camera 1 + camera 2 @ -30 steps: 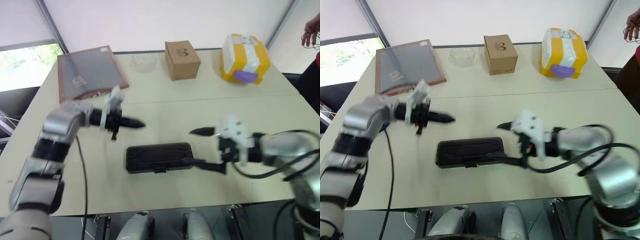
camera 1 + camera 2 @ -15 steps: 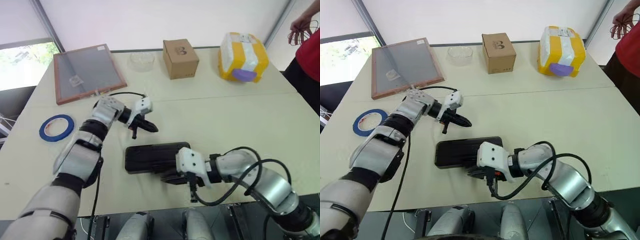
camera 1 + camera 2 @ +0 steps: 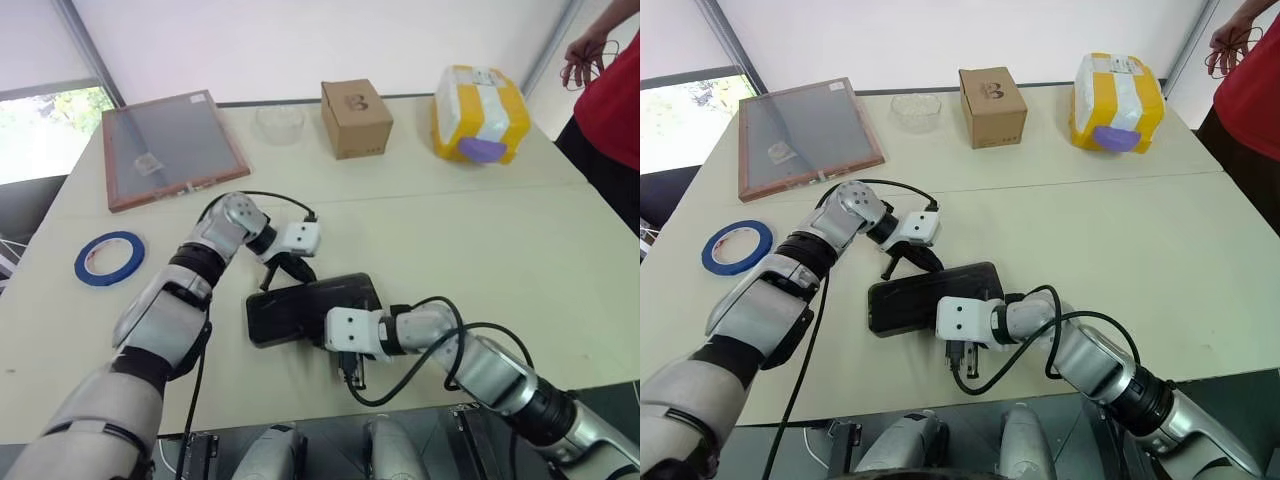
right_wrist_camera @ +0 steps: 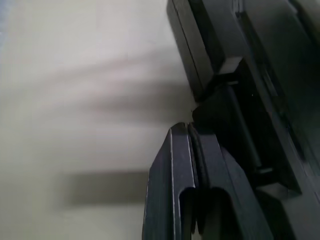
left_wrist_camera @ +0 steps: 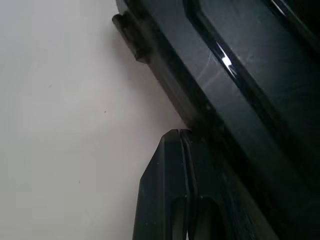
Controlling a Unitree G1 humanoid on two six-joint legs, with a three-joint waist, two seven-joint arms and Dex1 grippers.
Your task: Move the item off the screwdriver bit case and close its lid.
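Now | one bit case point(image 3: 292, 308) | left jaws clenched empty | right jaws clenched empty | one tape roll point(image 3: 84, 265)

Nothing clearly readable. Dark printed mark on top of the cardboard box point(image 3: 992, 105), too small to make out. White label on the yellow package point(image 3: 1118, 100), print illegible. Small pale sticker on the framed board point(image 3: 805, 135), no lettering to be made out.

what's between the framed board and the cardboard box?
A clear bowl, between the framed board and the cardboard box; seen in both eye views.
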